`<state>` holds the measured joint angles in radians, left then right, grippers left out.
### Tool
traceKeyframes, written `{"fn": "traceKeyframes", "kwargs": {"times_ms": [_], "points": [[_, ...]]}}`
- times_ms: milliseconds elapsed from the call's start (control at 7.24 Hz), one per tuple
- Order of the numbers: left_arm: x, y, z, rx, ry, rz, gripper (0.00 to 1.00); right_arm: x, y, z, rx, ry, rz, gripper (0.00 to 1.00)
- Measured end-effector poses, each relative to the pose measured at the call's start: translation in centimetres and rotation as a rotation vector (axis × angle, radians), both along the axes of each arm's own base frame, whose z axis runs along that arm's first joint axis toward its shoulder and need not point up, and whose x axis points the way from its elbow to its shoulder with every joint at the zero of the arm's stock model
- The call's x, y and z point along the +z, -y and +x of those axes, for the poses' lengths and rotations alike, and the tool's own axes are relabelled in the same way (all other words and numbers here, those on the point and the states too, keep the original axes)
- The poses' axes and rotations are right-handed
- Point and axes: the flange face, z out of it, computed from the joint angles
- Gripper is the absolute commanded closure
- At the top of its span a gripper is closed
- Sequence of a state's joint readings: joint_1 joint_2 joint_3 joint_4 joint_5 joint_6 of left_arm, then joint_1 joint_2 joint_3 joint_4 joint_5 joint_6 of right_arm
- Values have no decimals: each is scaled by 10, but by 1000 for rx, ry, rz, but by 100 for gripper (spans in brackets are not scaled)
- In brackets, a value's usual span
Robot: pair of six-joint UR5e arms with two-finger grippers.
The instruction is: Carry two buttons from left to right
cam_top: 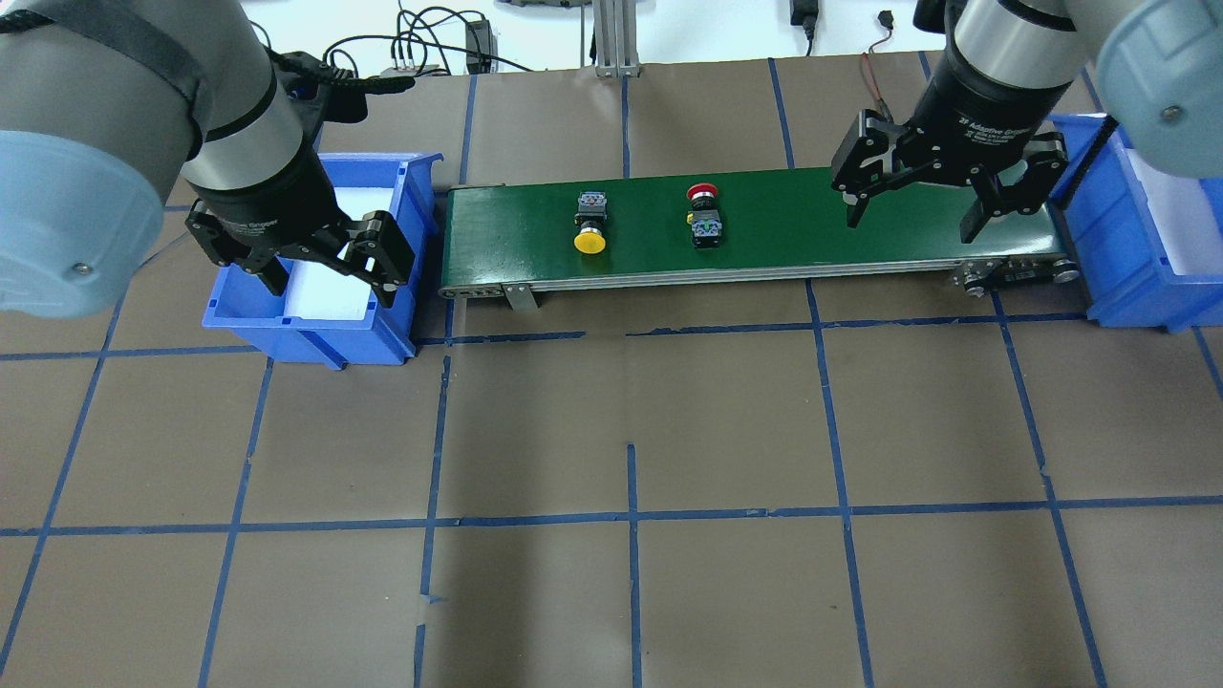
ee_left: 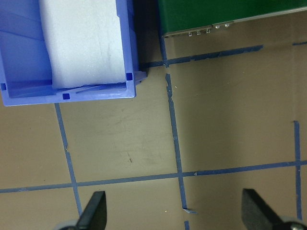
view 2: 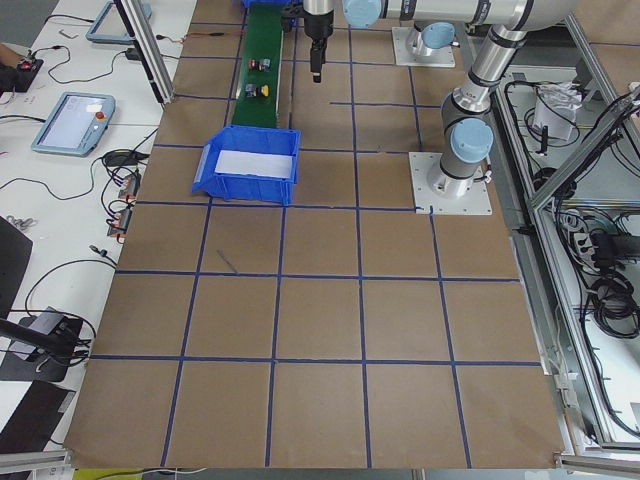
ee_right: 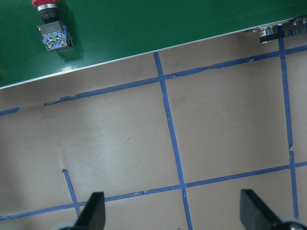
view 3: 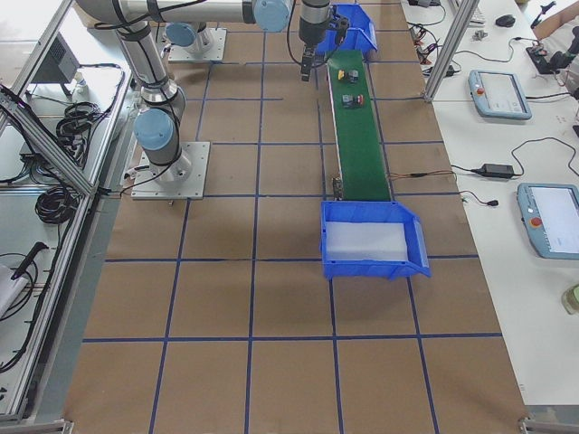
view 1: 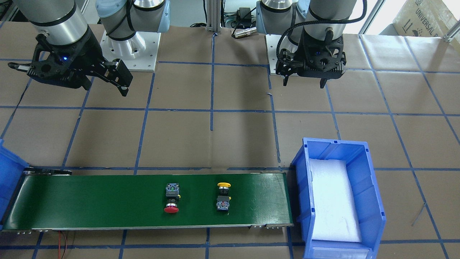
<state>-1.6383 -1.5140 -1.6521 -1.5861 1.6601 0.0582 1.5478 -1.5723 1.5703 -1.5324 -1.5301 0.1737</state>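
Two buttons lie on their sides on the green conveyor belt. The yellow button is nearer the robot's left end. The red button lies mid-belt, and it also shows at the top left of the right wrist view as the red button. My left gripper hangs open and empty over the paper just short of the left blue bin. My right gripper is open and empty, short of the belt's right part.
The left blue bin, lined with white foam, stands at the belt's left end. Another blue bin stands at the right end. Brown paper with blue tape lines covers the table. Both arm bases sit on the robot's side.
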Motion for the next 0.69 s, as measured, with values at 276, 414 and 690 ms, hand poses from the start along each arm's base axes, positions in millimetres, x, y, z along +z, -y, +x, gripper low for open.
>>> {"fn": "traceKeyframes", "kwargs": {"times_ms": [276,414,690], "points": [[0,0,0,0,1,0,0,0,0,0,2,1,-1,0],[0,0,0,0,1,-1,0,0,0,0,4,3,-2,0],[1,0,0,-1,2,-1,0,-2,8,-2,9,1,-11,0]]}}
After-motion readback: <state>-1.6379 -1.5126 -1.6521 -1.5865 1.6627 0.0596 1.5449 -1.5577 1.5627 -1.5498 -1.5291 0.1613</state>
